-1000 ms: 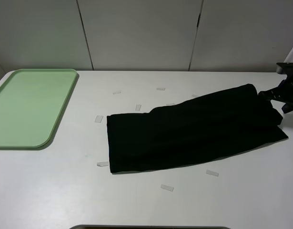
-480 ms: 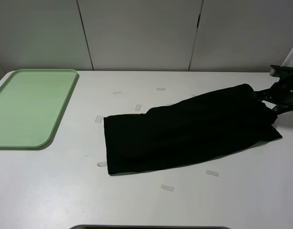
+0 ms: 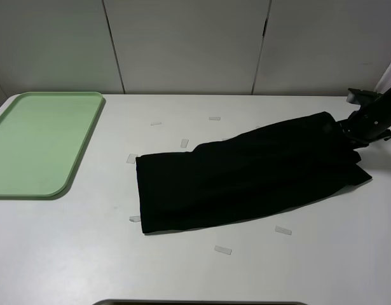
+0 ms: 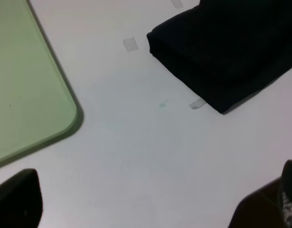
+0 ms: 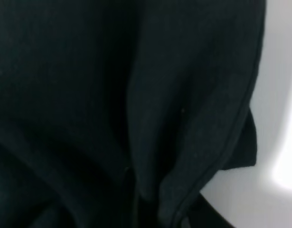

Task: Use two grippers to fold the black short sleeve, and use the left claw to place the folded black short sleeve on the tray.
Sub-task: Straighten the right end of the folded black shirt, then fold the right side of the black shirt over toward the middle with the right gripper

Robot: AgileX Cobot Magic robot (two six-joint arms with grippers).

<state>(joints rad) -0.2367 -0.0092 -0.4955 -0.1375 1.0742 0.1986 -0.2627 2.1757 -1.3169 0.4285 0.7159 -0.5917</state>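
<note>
- Two grippers are dividing the work: the right gripper [image 3: 343, 130], at the frame's right edge, is pinching the end of the black short sleeve [image 3: 246, 175], which is lying centre-right, likely for folding.
- The left claw [image 4: 146, 204] is hovering spread wide near the tray [image 3: 36, 140], which is sitting in the upper left.

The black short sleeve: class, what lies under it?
The white table, and a tape strip poking out at the black short sleeve's near-left corner. Anything else beneath is covered by cloth.

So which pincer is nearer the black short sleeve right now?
Right. The right pincer is against the black short sleeve at its right end; cloth fills its wrist view. The left pincer is over bare table, apart from the shirt's other end, near the tray.
</note>
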